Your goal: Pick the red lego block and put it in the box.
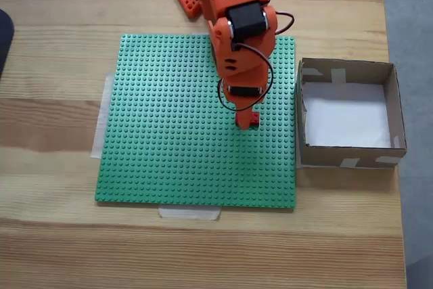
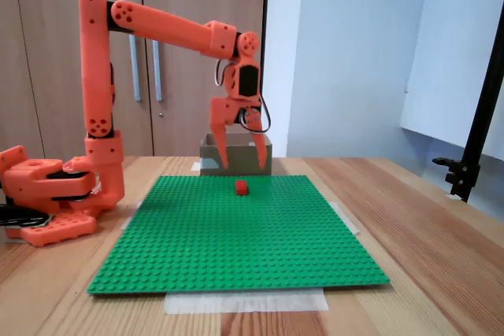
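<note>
The red lego block (image 2: 242, 187) sits on the green baseplate (image 2: 236, 234), on the half nearer the box (image 2: 236, 155). In a fixed view from the side, the block is small and lies flat on the studs, a little in front of the box.

The orange arm (image 2: 157, 25) reaches out over the baseplate, and its jaws (image 2: 242, 164) hang above the block, pointing down. The jaws are spread wide. One finger (image 2: 221, 147) comes down on the left of the block and the other finger (image 2: 259, 151) on the right, so the block is under the gap between them. The tips do not touch the block; they are above it.

In a fixed view from above, the jaws (image 1: 245, 121) hide most of the block (image 1: 254, 119). Only a bit of red peeks out beside the orange tip. From here the block is on the baseplate (image 1: 169, 133) side of the box (image 1: 346, 157), near it but not touching. The box has a white bottom and stands on the wooden bench (image 1: 203, 255), just beside the edge of the baseplate.
</note>
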Motion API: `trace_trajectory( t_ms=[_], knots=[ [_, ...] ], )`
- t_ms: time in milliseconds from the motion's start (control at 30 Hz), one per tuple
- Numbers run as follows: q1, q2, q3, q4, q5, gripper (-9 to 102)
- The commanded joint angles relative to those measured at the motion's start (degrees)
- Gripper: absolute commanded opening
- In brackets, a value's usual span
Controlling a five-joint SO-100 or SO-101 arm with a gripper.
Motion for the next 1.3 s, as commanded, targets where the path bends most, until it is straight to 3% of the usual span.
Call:
trace_trajectory(
  t_ms=[0,1267],
  knots=[
    [-0.3,0.0,0.4,-1.1,0.6,36],
    [0.4,-1.2,9.6,-14.2,-0.4,35]
  ],
)
